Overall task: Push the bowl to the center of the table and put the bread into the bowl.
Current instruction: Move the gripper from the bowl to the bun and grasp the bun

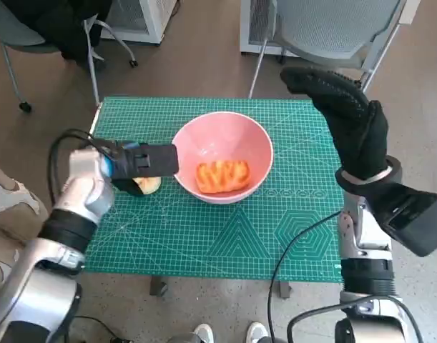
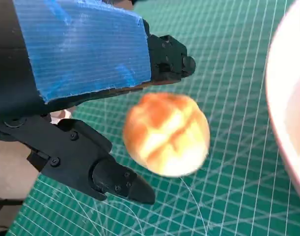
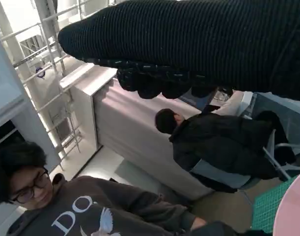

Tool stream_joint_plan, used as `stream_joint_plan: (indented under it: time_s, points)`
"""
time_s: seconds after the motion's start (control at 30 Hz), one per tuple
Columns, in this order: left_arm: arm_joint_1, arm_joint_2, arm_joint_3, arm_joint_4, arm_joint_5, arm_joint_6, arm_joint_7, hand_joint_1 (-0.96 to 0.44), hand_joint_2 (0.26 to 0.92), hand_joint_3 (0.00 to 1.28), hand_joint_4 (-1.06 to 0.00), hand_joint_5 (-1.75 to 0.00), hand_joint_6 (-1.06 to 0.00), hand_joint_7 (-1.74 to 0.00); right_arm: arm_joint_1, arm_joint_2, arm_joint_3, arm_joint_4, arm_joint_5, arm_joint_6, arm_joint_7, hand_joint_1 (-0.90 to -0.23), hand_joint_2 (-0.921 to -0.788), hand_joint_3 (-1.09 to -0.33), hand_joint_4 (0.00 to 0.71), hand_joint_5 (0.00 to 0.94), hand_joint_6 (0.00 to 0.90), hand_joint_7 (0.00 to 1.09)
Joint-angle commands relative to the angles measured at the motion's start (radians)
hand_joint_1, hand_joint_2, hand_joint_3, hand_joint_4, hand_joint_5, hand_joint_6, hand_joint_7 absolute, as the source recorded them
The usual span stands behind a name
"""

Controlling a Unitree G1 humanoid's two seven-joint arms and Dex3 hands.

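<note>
— Bowl [image 1: 223, 156]: where does it sit?

— Pink, near the middle of the green cutting mat [image 1: 204, 236] that covers the counter [image 1: 158, 284]. A glazed braided bread [image 1: 222, 176] lies inside it, toward the 6 o'clock side of the bowl's floor.

— Is that the only bread?

— No. A round bun [image 2: 167, 134], golden with a cross-hatched top, lies on the mat just outside the bowl at its 9 o'clock side. In the head view it peeks out from under the left hand [image 1: 136, 161].

— What is the left hand doing?

— It hovers over the bun, blue-taped back up. In the left wrist view its black fingers [image 2: 110, 179] stand apart on either side of the bun; I cannot tell if any of them touches it. Nothing is gripped.

— And the right hand [image 1: 347, 121]?

— Raised off the counter at about 2 o'clock from the bowl, above the mat's far right corner. The gloved fingers lie stretched out side by side, holding nothing.

— Anything else around?

— A grey chair [image 1: 332, 28] stands beyond the counter at 12 o'clock. The right wrist view shows two people: one in a grey sweatshirt [image 3: 91, 211], another in a black jacket [image 3: 223, 147] seated farther back.
</note>
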Motion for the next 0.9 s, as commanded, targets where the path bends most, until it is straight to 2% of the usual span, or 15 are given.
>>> stream_joint_plan:
  time_s: [0.03, 0.67, 0.9]
  points:
    - [-0.032, -0.021, -0.013, 0.065, 0.009, -0.032, 0.039, -0.53, 0.679, 0.00, 0.00, 0.00, -0.10, 0.00, 0.008, 0.004, -0.004, 0.020, 0.004, -0.003, 0.009, -0.715, -0.921, -0.750, 0.143, 0.006, 0.013, 0.48]
    - [-0.084, -0.116, -0.036, 0.325, 0.001, -0.106, 0.172, -0.48, 0.692, 0.01, 0.00, 0.00, -0.09, 0.00, 0.012, -0.002, -0.007, 0.024, -0.006, -0.019, 0.003, -0.716, -0.921, -0.745, 0.146, 0.005, 0.010, 0.49]
    - [-0.077, -0.135, -0.024, 0.383, -0.007, -0.138, 0.290, -0.36, 0.720, 0.02, 0.00, 0.00, -0.12, -0.01, 0.013, -0.005, -0.009, 0.031, -0.005, -0.025, 0.006, -0.716, -0.921, -0.743, 0.147, 0.005, 0.011, 0.49]
